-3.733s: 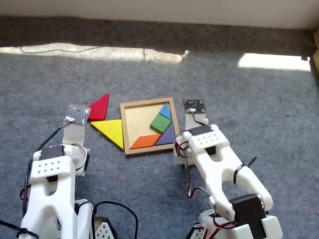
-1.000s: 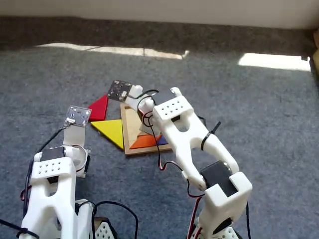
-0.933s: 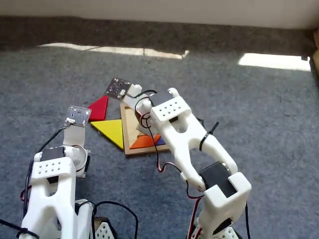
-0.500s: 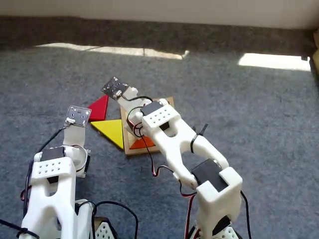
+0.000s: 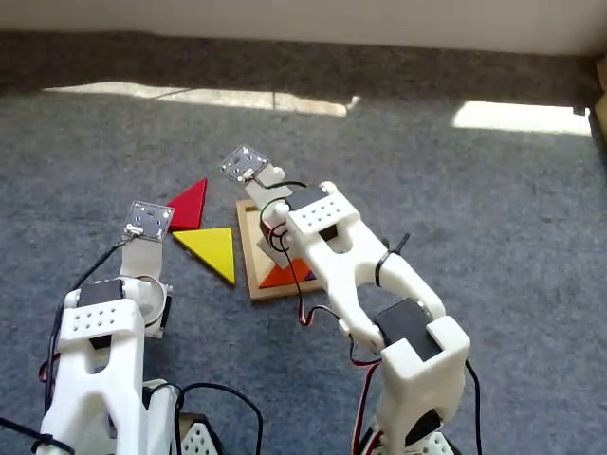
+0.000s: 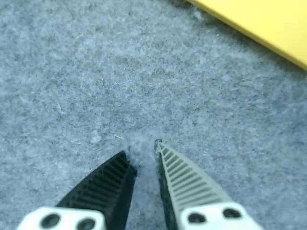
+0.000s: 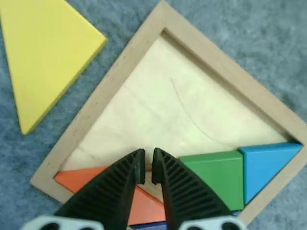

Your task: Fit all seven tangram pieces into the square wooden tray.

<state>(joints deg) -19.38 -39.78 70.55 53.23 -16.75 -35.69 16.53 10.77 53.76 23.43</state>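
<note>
High view: right arm (image 5: pixel 332 237) stretched forward over the square wooden tray (image 5: pixel 249 261), wrist past the tray's far rim; it covers most of the tray's interior and its own fingers. Of the tray's contents, part of the orange piece (image 5: pixel 285 276) shows at the near rim. Left arm (image 5: pixel 100 327) folded back, wrist on the yellow triangle's side of the tray. Yellow triangle (image 5: pixel 212 248) lies flat on the carpet (image 5: pixel 493 209) just outside the tray's rim, square corner nearest the tray, long edge slanting away from it. Red triangle (image 5: pixel 190 205) sits just beyond the yellow one, further from the tray. Left wrist view: left gripper (image 6: pixel 143 151) low over carpet, fingers nearly together, a slim gap, nothing held; yellow triangle's edge cut off at the frame corner. Right wrist view: right gripper (image 7: pixel 145 165) over the tray's bare floor, fingers almost closed, empty, tips beside the orange piece; green square (image 7: pixel 216 175) and blue triangle (image 7: pixel 265 162) sit side by side against the rim.
</note>
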